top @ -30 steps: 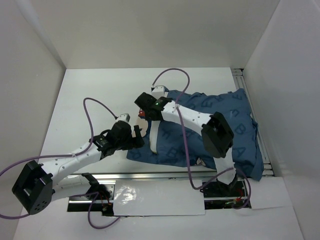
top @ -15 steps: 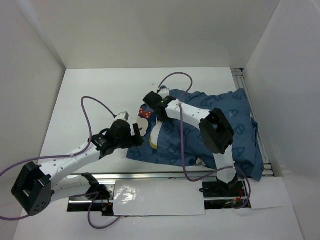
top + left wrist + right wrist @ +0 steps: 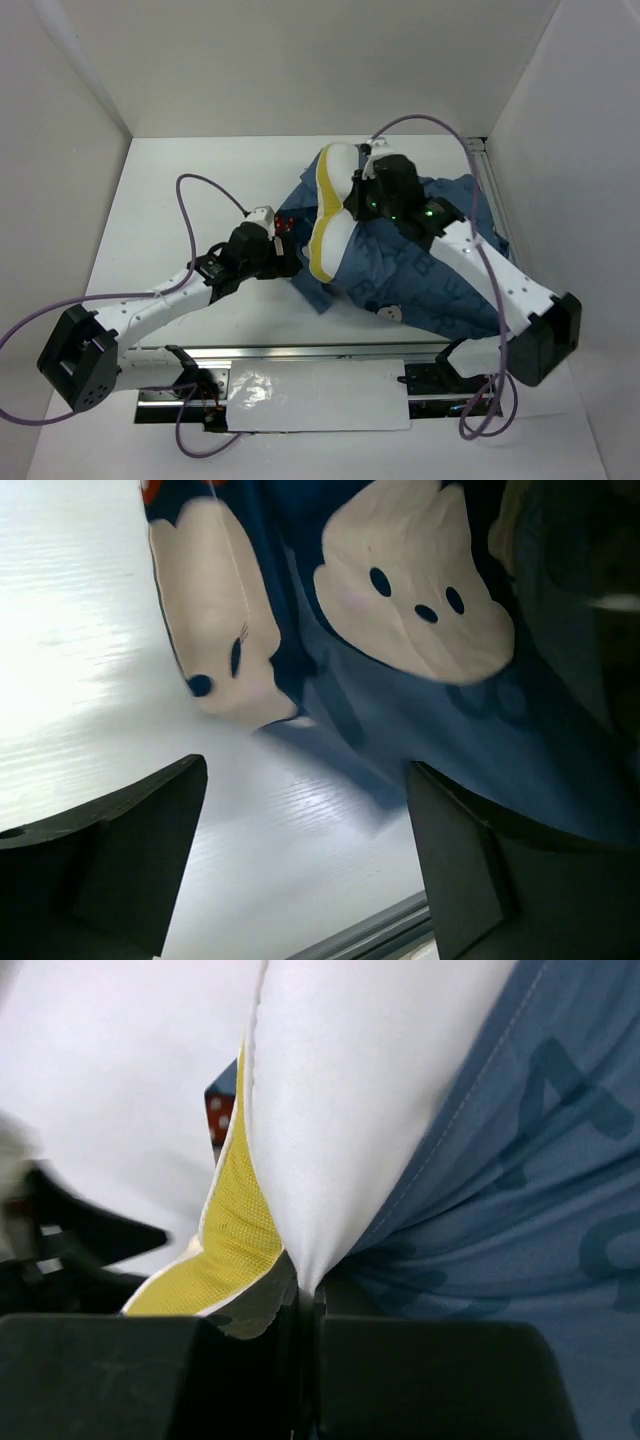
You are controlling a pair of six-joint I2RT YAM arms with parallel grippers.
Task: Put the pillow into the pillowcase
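Observation:
The white pillow [image 3: 338,228] with its yellow trim [image 3: 321,205] stands up on edge, half out of the dark blue pillowcase [image 3: 425,275]. My right gripper [image 3: 354,189] is shut on the pillow's white fabric just beside the trim. In the right wrist view, the pillow [image 3: 350,1090] bunches into the closed gripper [image 3: 308,1295], with the pillowcase [image 3: 520,1180] to its right. My left gripper [image 3: 284,260] is open at the pillowcase's left edge. The left wrist view shows bare table between the gripper's [image 3: 305,825] fingers and mouse faces on the pillowcase [image 3: 415,590] ahead.
White walls close in the table on three sides. An aluminium rail [image 3: 482,160] runs along the right edge and another [image 3: 300,350] along the front. Purple cables [image 3: 205,190] loop over both arms. A white sheet [image 3: 310,395] lies between the arm bases.
My right gripper has shut on the pillow and swung back and to the right, lifting it on edge. The pillowcase has bunched up. My left gripper has edged right.

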